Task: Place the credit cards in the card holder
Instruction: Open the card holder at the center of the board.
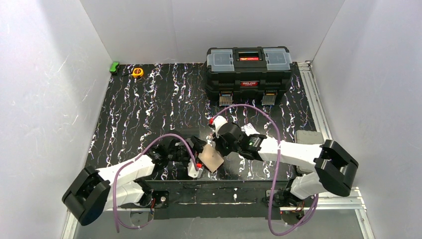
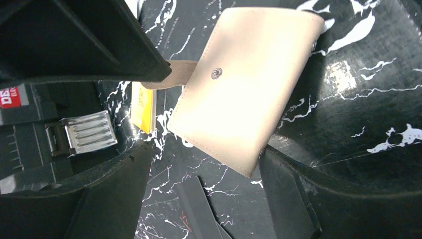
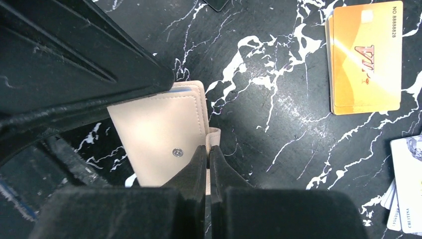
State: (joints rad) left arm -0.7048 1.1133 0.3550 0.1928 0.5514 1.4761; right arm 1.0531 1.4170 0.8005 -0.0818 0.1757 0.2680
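The card holder [image 1: 211,160], a cream folded wallet [image 2: 244,89], hangs tilted just above the table near its front edge. My right gripper [image 3: 209,148] is shut on the holder's snap tab [image 3: 214,133], beside the metal snap on the wallet [image 3: 159,132]. My left gripper [image 2: 204,152] is open, and the holder's lower corner lies between its fingers [image 2: 291,199] without being pinched. An orange credit card [image 3: 366,57] rests flat on the table, seen face-up behind the holder as an orange card [image 2: 143,107]. A black credit card [image 2: 204,209] lies on the table below the left jaws.
A big black toolbox [image 1: 249,74] stands at the back centre, and its latch [image 2: 82,132] shows in the left wrist view. White cards [image 3: 405,184] lie to the right of the orange one. A yellow tape measure [image 1: 138,72] and a green object [image 1: 115,67] sit at the back left.
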